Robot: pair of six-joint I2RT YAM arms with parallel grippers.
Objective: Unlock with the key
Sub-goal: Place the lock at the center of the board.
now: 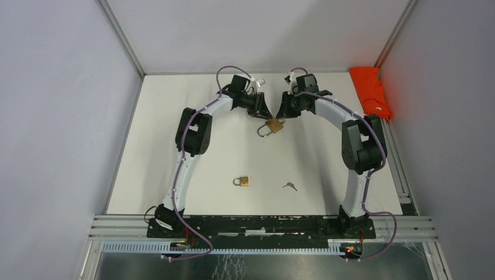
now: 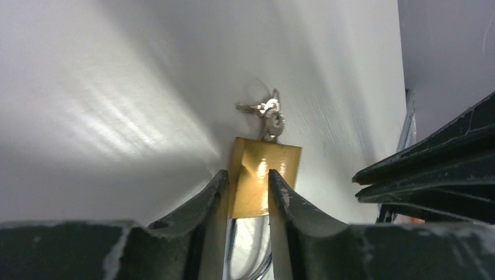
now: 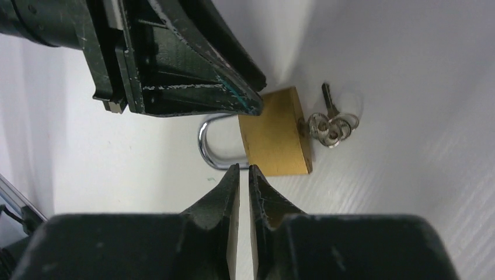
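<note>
At the far middle of the white bench (image 1: 152, 175), the two arms curved inward and met over a brass padlock (image 1: 274, 125). The left tool (image 2: 248, 175) was open at the padlock's body, its fingers apart, as its wrist view showed. A key (image 2: 272, 123) stood in the keyhole at the end of the body away from the shackle (image 3: 209, 146). A small key ring (image 3: 333, 128) and another key hung from it against the bench. The silver shackle curved out of the opposite end.

The right tool (image 3: 244, 170) had its fingers drawn almost together, with only a thin slit between them. Its tips were held above the bench, clear of the padlock and apart from the key.

Nearer the arm bases, well apart from all this, a second padlock (image 1: 241, 181), smaller, lay on the bench. A loose key (image 1: 289, 186) lay near it on the right. An orange cloth (image 1: 370, 92) lay at the far right corner.
</note>
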